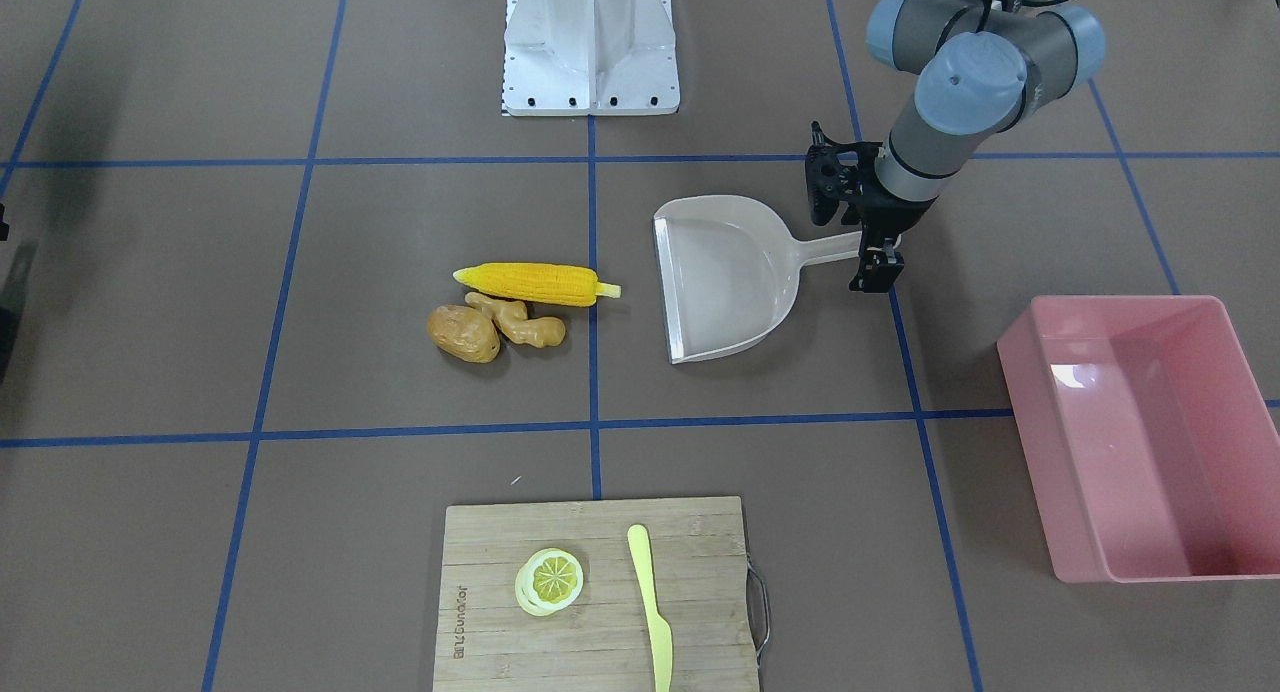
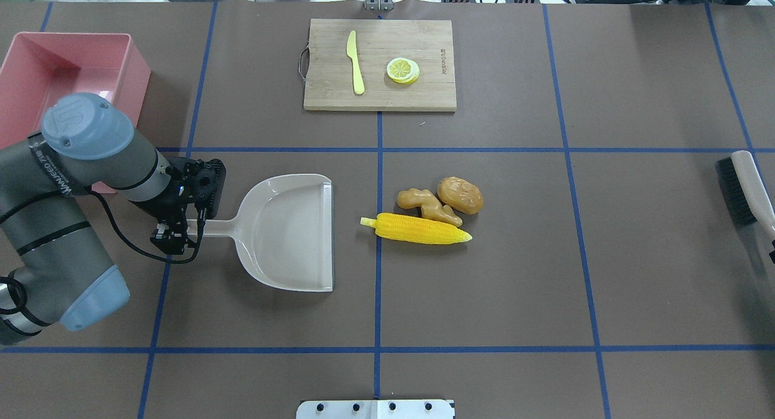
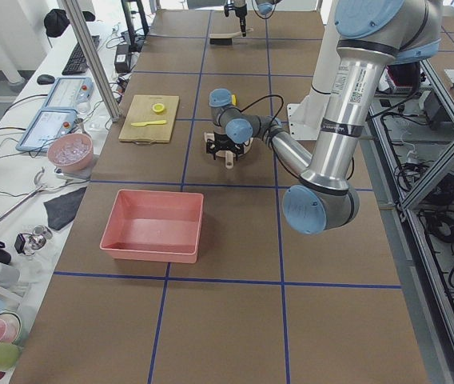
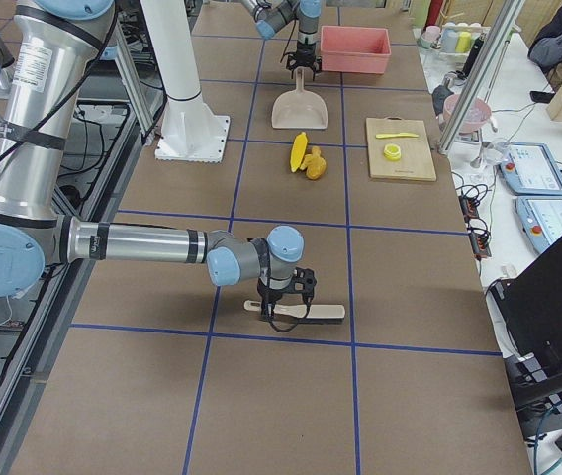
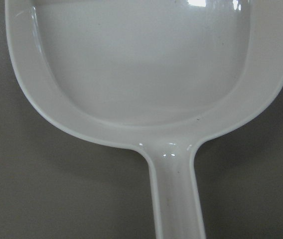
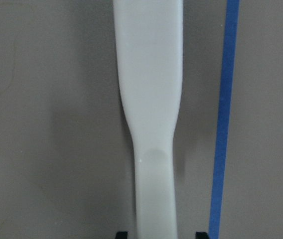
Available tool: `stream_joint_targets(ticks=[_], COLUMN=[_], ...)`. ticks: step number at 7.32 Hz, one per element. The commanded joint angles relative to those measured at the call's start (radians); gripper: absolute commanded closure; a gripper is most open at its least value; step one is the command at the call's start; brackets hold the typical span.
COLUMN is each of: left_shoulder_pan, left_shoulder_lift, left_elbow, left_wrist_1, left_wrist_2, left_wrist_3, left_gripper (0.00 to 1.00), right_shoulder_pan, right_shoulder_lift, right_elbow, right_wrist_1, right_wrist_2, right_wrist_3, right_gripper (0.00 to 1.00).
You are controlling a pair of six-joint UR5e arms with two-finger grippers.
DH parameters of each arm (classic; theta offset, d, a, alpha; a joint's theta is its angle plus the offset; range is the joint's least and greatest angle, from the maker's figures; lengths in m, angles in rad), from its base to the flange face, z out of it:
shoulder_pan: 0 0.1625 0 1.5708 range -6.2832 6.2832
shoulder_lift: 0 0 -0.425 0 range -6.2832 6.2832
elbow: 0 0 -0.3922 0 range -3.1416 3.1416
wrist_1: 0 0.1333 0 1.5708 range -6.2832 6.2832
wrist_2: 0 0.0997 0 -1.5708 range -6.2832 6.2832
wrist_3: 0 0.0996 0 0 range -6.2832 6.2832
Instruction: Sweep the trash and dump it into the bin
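Observation:
The corn cob (image 2: pixel 418 229), ginger root (image 2: pixel 430 204) and potato (image 2: pixel 460 195) lie together at the table's middle, just right of the beige dustpan's (image 2: pixel 290 231) open mouth. My left gripper (image 2: pixel 175 228) is open and points down over the end of the dustpan handle, with a finger on each side. The left wrist view shows the pan (image 5: pixel 146 69) and no fingers. The empty pink bin (image 2: pixel 79 62) stands at the far left, behind my left arm. My right gripper (image 6: pixel 159 234) is open, its tips on either side of the brush handle (image 6: pixel 151 124). The brush (image 2: pixel 745 189) lies at the right edge.
A wooden cutting board (image 2: pixel 424 92) with a lemon slice (image 2: pixel 402 69) and a yellow knife (image 2: pixel 356 71) lies at the far middle. The robot's base plate (image 2: pixel 375 409) is at the near edge. Blue tape lines grid the brown table.

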State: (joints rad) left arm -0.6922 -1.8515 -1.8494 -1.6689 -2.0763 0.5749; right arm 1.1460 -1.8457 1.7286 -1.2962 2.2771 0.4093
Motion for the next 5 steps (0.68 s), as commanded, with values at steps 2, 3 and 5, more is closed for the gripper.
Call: stream_joint_targets(ticks=[2,3,5], left_shoulder_pan=[0.008,0.023,0.023], left_shoulder_lift=[-0.011,-0.017,-0.029], left_elbow=[0.050,0.068,0.078], left_wrist_1=[-0.006,-0.005,-0.005], left_wrist_2=[0.004,0.005,0.004], left_wrist_3=[-0.004,-0.004,-0.050], left_gripper=[0.02,0.03,0.09], right_shoulder_pan=[-0.003,-0.003,-0.003], right_shoulder_lift=[0.000,0.002,0.008], right_elbow=[0.002,0.003,0.022], right_wrist_1=[-0.002,-0.002,-0.003], right_wrist_2=[-0.001,-0.001,0.001], right_wrist_3=[0.000,0.000,-0.003], right_gripper=[0.82,0.95,1.00])
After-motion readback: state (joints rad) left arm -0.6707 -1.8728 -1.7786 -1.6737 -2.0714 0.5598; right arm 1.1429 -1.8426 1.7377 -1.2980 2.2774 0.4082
